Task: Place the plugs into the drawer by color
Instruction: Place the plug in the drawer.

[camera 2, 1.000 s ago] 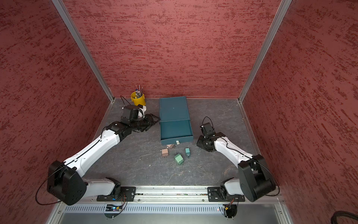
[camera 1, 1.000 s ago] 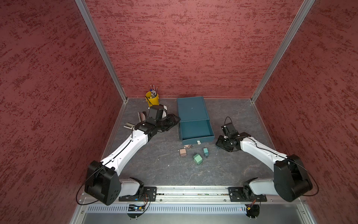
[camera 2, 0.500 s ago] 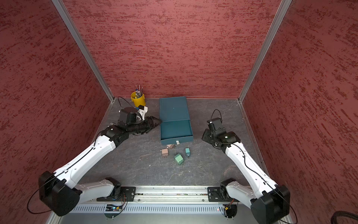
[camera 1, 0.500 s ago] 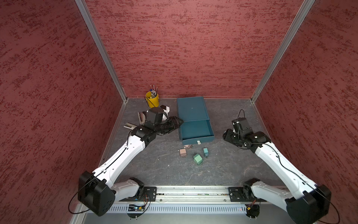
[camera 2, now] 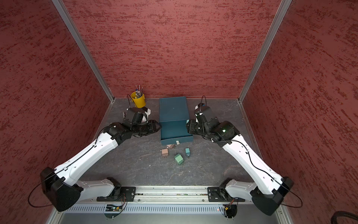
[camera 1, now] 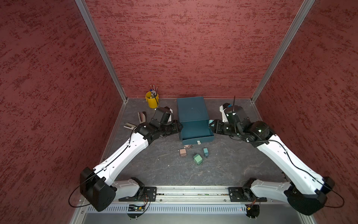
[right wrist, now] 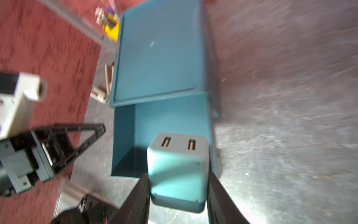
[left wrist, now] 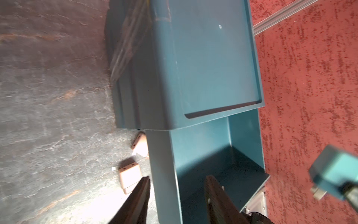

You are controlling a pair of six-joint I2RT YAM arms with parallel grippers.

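Step in hand: deposit of the held teal-blue plug (right wrist: pixel 178 166) into the drawer (camera 1: pixel 197 140).

The right gripper (right wrist: pixel 177 175) pinches the plug across two opposite faces, socket face pointing away from the wrist; in a top view the plug sits at the drawer's right wall, level with its rim and not yet over the floor. The left gripper (left wrist: pixel 178 178) stands spread, one finger on each side of the drawer's left wall; contact with that wall cannot be confirmed. The drawer is pulled out and the visible part of its floor is bare.

Location of remaining items: two pinkish-tan plugs (camera 1: pixel 183 152), the green plug (camera 1: pixel 198 159) and the second teal-blue plug (camera 1: pixel 205 152) lie on the table (camera 1: pixel 155 170) just in front of the drawer; one tan unit touches or nearly touches the drawer front.

Recommended procedure:
- Clear the right wall fully before descending; a clipped rim is likely to shift the drawer.
- Close the left jaws on the wall to brace it.
- Set the plug down in one corner; reserve the rest of the floor for the other colours.
- Release low, then retract straight upward.
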